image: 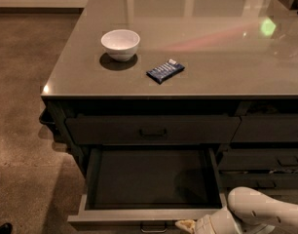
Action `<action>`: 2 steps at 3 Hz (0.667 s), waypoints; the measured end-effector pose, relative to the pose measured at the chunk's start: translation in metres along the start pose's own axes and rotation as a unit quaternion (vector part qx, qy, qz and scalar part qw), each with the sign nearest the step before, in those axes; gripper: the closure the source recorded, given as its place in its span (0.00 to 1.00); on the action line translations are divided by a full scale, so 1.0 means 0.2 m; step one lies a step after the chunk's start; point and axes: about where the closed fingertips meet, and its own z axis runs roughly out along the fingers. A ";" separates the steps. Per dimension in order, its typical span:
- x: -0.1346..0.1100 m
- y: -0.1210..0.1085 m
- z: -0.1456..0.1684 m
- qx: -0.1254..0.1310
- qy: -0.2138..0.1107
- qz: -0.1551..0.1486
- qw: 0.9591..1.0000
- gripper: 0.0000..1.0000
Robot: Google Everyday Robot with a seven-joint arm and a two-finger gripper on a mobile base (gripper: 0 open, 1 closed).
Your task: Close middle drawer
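The middle drawer (149,214) stands pulled far out below the counter, its dark interior bare, its light grey rim at the front and a small bar pull (153,226) at the bottom edge of view. The closed top drawer (152,129) sits above it. My white arm (258,213) reaches in from the lower right. My gripper (185,224) is at the drawer's front rim, right of the pull, touching or almost touching the front.
A grey countertop (212,57) carries a white bowl (120,44) and a dark blue snack packet (164,70). Narrower drawers (266,162) stack to the right. Brown floor lies to the left, with a dark shoe tip (2,227) at the lower left.
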 end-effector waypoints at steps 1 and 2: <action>0.00 -0.04 0.02 0.039 0.042 -0.005 0.998 0.00; 0.02 -0.13 0.07 0.057 0.071 -0.015 0.996 0.00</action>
